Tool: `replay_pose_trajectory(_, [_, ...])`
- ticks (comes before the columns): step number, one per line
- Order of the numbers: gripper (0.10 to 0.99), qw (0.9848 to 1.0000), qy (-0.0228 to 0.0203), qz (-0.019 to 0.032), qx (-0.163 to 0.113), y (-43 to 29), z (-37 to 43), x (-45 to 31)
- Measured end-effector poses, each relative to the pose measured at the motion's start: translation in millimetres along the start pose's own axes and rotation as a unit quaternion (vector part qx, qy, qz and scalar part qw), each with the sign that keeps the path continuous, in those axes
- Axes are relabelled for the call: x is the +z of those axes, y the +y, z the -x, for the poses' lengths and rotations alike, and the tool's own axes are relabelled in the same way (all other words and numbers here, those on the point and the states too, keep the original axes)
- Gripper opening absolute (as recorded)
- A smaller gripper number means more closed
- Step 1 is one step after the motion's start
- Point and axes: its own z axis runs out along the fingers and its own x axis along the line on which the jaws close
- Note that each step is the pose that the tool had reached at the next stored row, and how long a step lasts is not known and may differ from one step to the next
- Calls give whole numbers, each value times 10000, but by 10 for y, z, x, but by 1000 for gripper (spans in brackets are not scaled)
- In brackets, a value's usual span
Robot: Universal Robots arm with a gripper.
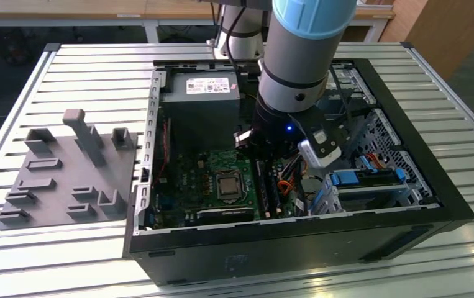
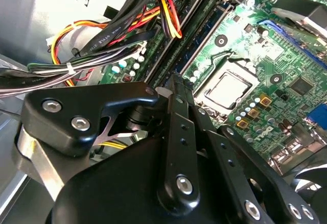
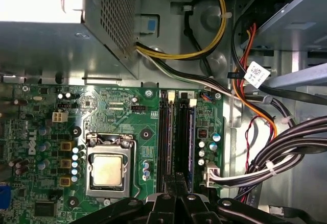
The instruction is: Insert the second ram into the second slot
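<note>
My gripper (image 3: 176, 177) hangs low inside the open computer case (image 1: 435, 186), its black fingers (image 2: 176, 132) shut together with nothing showing between them. The fingertips sit over the row of long black memory slots (image 3: 179, 137) beside the processor socket (image 3: 107, 170). A thin blue-green stick (image 3: 191, 142) stands on edge in the slot nearest the cables, also seen in the second wrist view (image 2: 207, 43). I cannot tell whether it is the second ram. In the exterior view the arm's wrist (image 1: 291, 133) covers the fingers above the slots (image 1: 263, 186).
A grey power supply (image 1: 199, 99) fills the case's far corner. Cable bundles (image 3: 286, 147) run beside the slots. Blue drive brackets (image 1: 361, 177) sit at the exterior view's right. A grey fixture plate (image 1: 63, 174) with upright pegs lies on the slatted table at the exterior view's left.
</note>
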Motion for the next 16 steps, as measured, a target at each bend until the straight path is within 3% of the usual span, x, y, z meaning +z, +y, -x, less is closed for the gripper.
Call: replay_pose_trajectory(16, [106, 10000, 0, -7, 1, -3, -9, 89])
